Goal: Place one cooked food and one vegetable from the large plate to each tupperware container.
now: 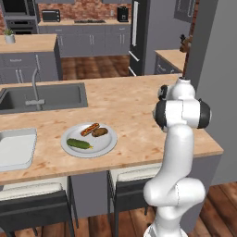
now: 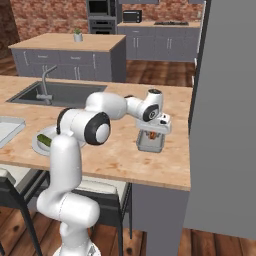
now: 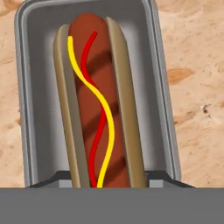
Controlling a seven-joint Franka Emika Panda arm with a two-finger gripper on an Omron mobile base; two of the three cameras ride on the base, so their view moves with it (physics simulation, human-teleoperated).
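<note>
My gripper (image 2: 151,132) hangs just over a small tupperware container (image 2: 150,145) at the right end of the counter. It is shut on a hot dog (image 3: 103,100) with red and yellow sauce lines. The hot dog lies lengthwise inside the container's walls (image 3: 28,100), and the dark fingertips (image 3: 50,180) press against its bun. The large plate (image 1: 105,145) sits near the counter's front edge and holds a second hot dog (image 1: 90,129), a brown cooked piece (image 1: 99,132) and a green cucumber (image 1: 79,144). Another, wider tupperware container (image 1: 16,148) lies left of the plate.
A dark sink basin (image 1: 51,95) with a faucet (image 1: 35,88) is set into the counter behind the plate. A grey wall (image 2: 225,115) stands close to the right of the small container. Two stools (image 1: 32,203) are tucked under the counter's front edge.
</note>
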